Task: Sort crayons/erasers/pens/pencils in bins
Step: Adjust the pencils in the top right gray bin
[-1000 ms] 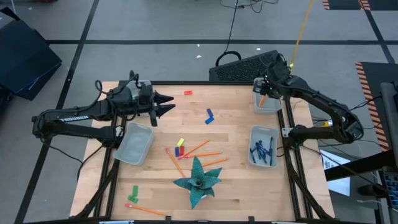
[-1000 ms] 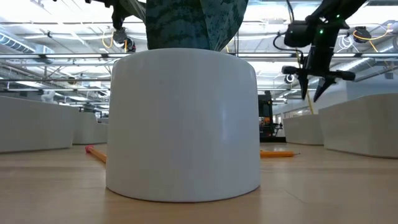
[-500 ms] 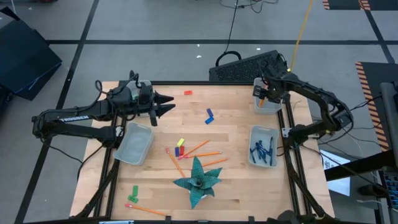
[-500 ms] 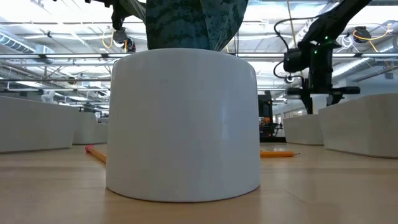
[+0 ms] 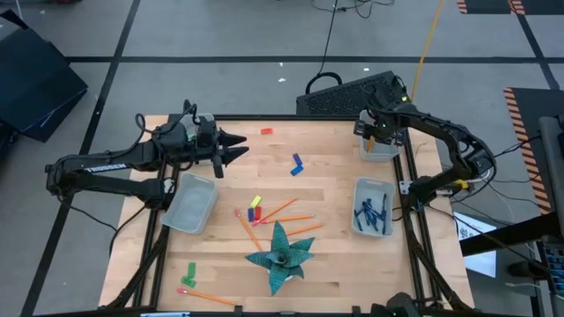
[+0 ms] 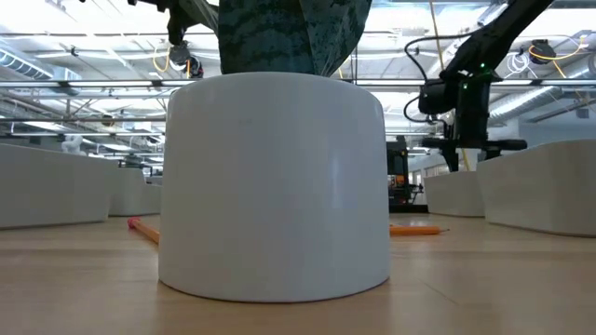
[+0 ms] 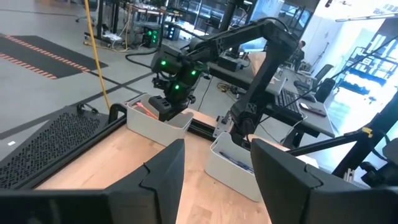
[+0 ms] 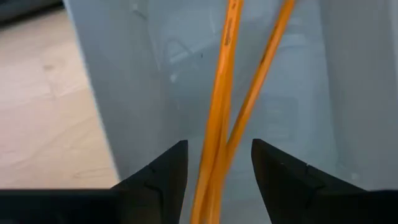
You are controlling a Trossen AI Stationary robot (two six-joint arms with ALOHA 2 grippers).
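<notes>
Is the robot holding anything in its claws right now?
No. The right claw is open over the far right bin, where three pencils already lie loose. The left claw hangs open and empty over the table's far left.

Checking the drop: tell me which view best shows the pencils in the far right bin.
The right wrist view: three orange pencils lie inside the bin, between the open right gripper fingers. The high view shows only an orange speck, the left wrist view a sliver, the low view nothing.
</notes>
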